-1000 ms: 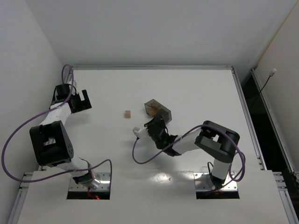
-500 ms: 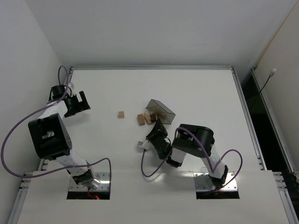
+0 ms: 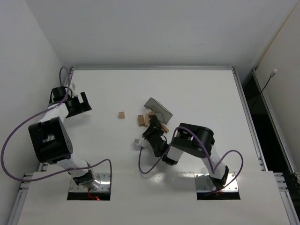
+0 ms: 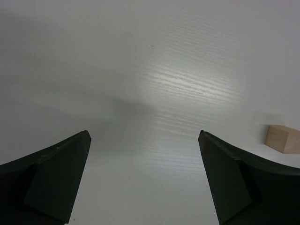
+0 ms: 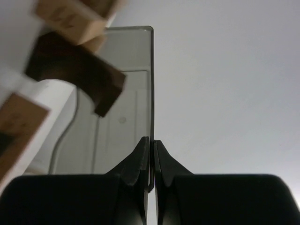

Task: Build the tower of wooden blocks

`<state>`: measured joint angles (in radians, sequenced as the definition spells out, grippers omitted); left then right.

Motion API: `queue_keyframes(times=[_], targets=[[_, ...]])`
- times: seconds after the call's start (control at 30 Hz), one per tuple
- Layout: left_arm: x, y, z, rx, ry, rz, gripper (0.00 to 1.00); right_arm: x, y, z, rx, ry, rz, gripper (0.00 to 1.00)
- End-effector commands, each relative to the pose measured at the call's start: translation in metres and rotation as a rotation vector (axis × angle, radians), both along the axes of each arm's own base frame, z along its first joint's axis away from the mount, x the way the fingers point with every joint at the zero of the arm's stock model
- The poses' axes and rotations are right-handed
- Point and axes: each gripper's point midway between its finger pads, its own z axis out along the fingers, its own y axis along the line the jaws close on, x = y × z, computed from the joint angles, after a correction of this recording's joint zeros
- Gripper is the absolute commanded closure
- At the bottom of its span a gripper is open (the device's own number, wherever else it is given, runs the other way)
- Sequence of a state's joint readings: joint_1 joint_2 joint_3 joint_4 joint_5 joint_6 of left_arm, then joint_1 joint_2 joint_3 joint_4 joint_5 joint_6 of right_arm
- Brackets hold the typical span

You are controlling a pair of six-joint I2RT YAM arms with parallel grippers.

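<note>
Right end effector [image 5: 151,143] is clamping its jaws tight on the thin side wall of the dark see-through tray [image 5: 129,56], which is sitting tilted near the middle of the tabletop [image 3: 201,89]. Left end effector [image 4: 144,136] is hanging fully released over the tabletop at the far left, gripping nothing. No tower is standing yet: the wooden blocks [image 3: 140,120] are lying loose just beside the tray, with one lone block [image 3: 122,115] apart to their left. By their looks, the blocks are light, rigid and smooth-faced, each calling for a level squeeze across two flat opposite sides. Counting: one tray, at least four tan blocks overhead, and one dark brown arched piece [image 5: 75,70]; the full total is not readable.
</note>
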<state>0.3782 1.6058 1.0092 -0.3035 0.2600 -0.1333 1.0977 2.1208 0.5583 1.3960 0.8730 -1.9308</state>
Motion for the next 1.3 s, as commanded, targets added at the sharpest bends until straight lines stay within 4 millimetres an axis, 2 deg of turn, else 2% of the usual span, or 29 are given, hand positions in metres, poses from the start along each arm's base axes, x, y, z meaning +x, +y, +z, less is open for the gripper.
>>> queue_keyframes(times=[0.0,0.07,0.13,0.17,0.3,0.37,0.4,0.5,0.53,0.6,0.63,0.67,0.7,0.73,0.77,0.8,0.83,0.87,0.9,0.93,0.97,1.03,1.07,1.1,1.13,1.17,1.2,1.23,1.27], targets=[[0.005,-0.002,0.041,0.141,-0.139,-0.032,0.00,0.010,-0.008,0.115,0.486,-0.279,-0.100,1.00],[0.003,-0.008,0.050,0.181,-0.163,-0.044,0.00,0.017,-0.004,0.138,0.626,-0.313,-0.161,1.00],[0.004,-0.010,0.054,0.201,-0.170,-0.052,0.00,0.018,-0.006,0.142,0.676,-0.318,-0.179,1.00],[0.005,-0.014,0.054,0.209,-0.168,-0.058,0.00,0.019,-0.006,0.154,0.738,-0.333,-0.195,1.00],[0.002,-0.013,0.057,0.232,-0.171,-0.044,0.00,0.022,-0.009,0.170,0.874,-0.346,-0.264,1.00],[0.001,-0.016,0.055,0.229,-0.163,-0.054,0.00,0.036,-0.025,0.185,0.949,-0.385,-0.319,1.00],[0.001,-0.018,0.059,0.224,-0.174,-0.061,0.00,0.051,-0.042,0.190,1.009,-0.397,-0.400,1.00],[0.005,-0.023,0.065,0.220,-0.187,-0.076,0.00,0.079,-0.080,0.189,1.067,-0.414,-0.602,1.00],[0.006,-0.026,0.065,0.225,-0.187,-0.091,0.00,0.092,-0.101,0.194,1.085,-0.448,-0.660,1.00],[0.009,-0.031,0.071,0.228,-0.200,-0.117,0.00,0.104,-0.118,0.190,1.079,-0.450,-0.710,1.00],[0.010,-0.036,0.071,0.227,-0.201,-0.130,0.00,0.114,-0.123,0.177,1.035,-0.407,-0.752,1.00],[0.010,-0.038,0.072,0.227,-0.204,-0.144,0.00,0.121,-0.141,0.169,1.012,-0.403,-0.799,1.00],[0.014,-0.047,0.075,0.227,-0.215,-0.168,0.00,0.125,-0.151,0.171,1.032,-0.396,-0.810,1.00],[0.014,-0.052,0.075,0.226,-0.217,-0.180,0.00,0.135,-0.156,0.152,0.843,-0.270,-0.874,1.00],[0.015,-0.056,0.075,0.224,-0.218,-0.192,0.00,0.150,-0.168,0.137,1.057,-0.240,-0.887,1.00],[0.017,-0.057,0.079,0.240,-0.223,-0.187,0.00,0.173,-0.164,0.166,1.202,-0.172,-0.878,1.00],[0.018,-0.064,0.079,0.245,-0.224,-0.202,0.00,0.179,-0.172,0.146,1.224,-0.038,-0.945,1.00],[0.018,-0.064,0.079,0.245,-0.224,-0.202,0.00,0.171,-0.177,0.117,1.240,0.162,-1.023,1.00],[0.018,-0.070,0.079,0.237,-0.225,-0.211,0.00,0.172,-0.195,0.113,1.246,0.176,-1.056,1.00],[0.019,-0.075,0.079,0.235,-0.227,-0.223,0.00,0.172,-0.201,0.119,1.297,0.178,-1.041,1.00],[0.021,-0.075,0.079,0.235,-0.227,-0.223,0.00,0.173,-0.208,0.110,1.332,0.250,-1.033,1.00],[0.020,-0.079,0.074,0.230,-0.210,-0.236,0.00,0.176,-0.217,0.110,1.427,0.312,-1.019,1.00],[0.022,-0.083,0.074,0.223,-0.210,-0.239,0.00,0.182,-0.208,0.111,1.510,0.434,-0.980,1.00],[0.022,-0.083,0.074,0.222,-0.210,-0.239,0.00,0.188,-0.232,0.108,1.571,0.448,-1.015,1.00],[0.025,-0.083,0.075,0.222,-0.210,-0.239,0.00,0.187,-0.230,0.100,1.612,0.562,-1.014,1.00],[0.025,-0.083,0.075,0.222,-0.210,-0.239,0.00,0.193,-0.236,0.102,1.649,0.596,-0.999,1.00],[0.025,-0.083,0.071,0.221,-0.201,-0.240,0.00,0.195,-0.262,0.097,1.699,0.585,-1.040,1.00],[0.025,-0.083,0.071,0.221,-0.201,-0.240,0.00,0.198,-0.264,0.098,1.730,0.619,-1.013,1.00],[0.025,-0.083,0.071,0.221,-0.201,-0.240,0.00,0.202,-0.282,0.090,1.755,0.599,-1.028,1.00]])
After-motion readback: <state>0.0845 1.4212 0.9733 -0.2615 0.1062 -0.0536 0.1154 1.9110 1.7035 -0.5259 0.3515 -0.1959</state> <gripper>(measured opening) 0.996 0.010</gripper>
